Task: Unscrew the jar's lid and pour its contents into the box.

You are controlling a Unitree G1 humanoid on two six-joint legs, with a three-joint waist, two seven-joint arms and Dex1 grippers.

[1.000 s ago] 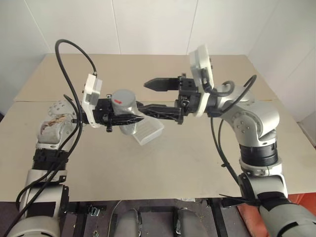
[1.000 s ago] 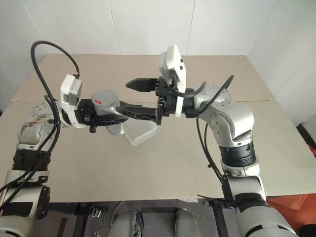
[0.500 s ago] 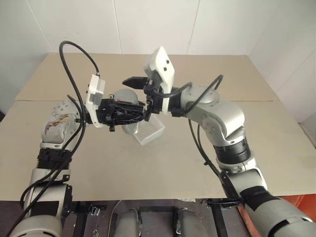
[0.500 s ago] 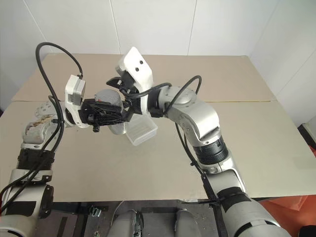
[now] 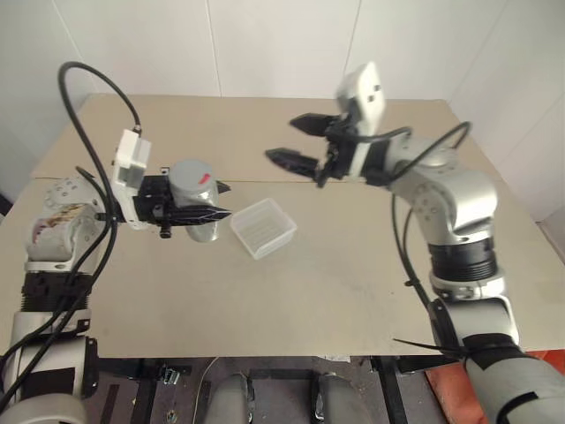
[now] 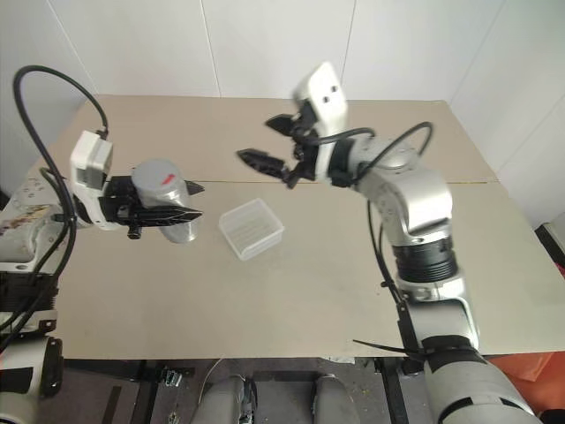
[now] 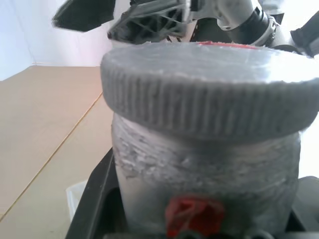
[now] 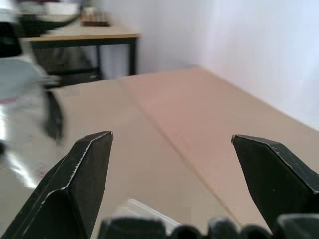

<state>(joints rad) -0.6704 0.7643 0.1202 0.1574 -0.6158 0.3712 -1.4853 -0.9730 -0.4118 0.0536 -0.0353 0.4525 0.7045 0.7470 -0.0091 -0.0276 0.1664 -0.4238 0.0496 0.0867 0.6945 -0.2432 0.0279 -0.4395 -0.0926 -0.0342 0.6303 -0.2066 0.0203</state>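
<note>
The left gripper (image 5: 216, 212) was clamped on the jar (image 5: 196, 205), holding it upright above the counter (image 5: 353, 256) with the lid (image 5: 191, 175) screwed on — its red mark facing up. The box (image 5: 263, 228) sat on the counter just beside the jar, toward the robot's right. The right gripper (image 5: 297, 141) hung well apart from the jar, above the counter — its fingers spread wide and holding nothing.

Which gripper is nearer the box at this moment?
Left. The left gripper, shut on the jar with the lid on, hangs just beside the box. The right gripper is open, raised above the table beyond the box.
</note>
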